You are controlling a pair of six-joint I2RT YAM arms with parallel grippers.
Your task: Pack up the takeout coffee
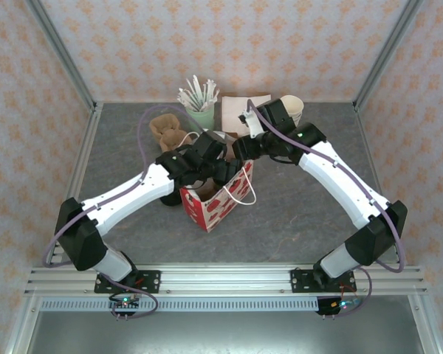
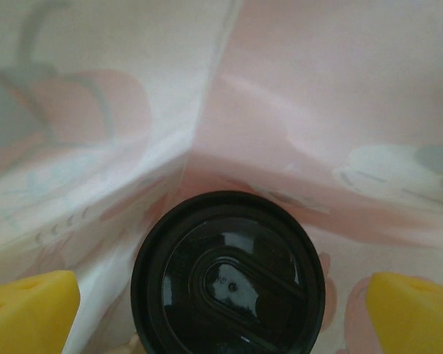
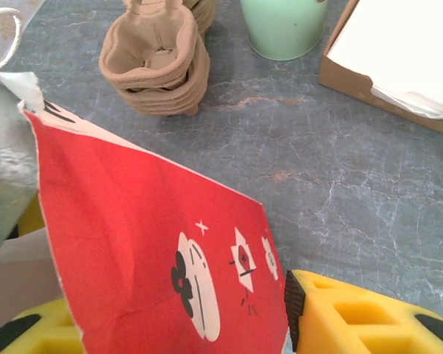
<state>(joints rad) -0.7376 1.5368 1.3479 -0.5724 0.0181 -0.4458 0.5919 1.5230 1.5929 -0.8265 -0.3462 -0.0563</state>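
Note:
The takeout coffee (image 2: 229, 276) stands inside the red paper bag (image 1: 215, 200), and I look straight down on its round black lid against the bag's pale pink inner walls. My left gripper (image 2: 225, 313) reaches down into the bag (image 1: 209, 169) and is open. Its yellow fingertips (image 2: 29, 310) stand apart on either side of the lid with a gap to it. My right gripper (image 1: 241, 151) is at the bag's far rim and open. The bag's red printed wall (image 3: 155, 258) lies between its yellow fingers (image 3: 354, 321).
Behind the bag lie a stack of brown pulp carriers (image 1: 167, 131), a pale green cup of white sticks (image 1: 199, 109), a cardboard box of napkins (image 1: 242, 110) and a stack of lidless cups (image 1: 292, 109). The bag's white cord handle (image 1: 241, 193) hangs to its right.

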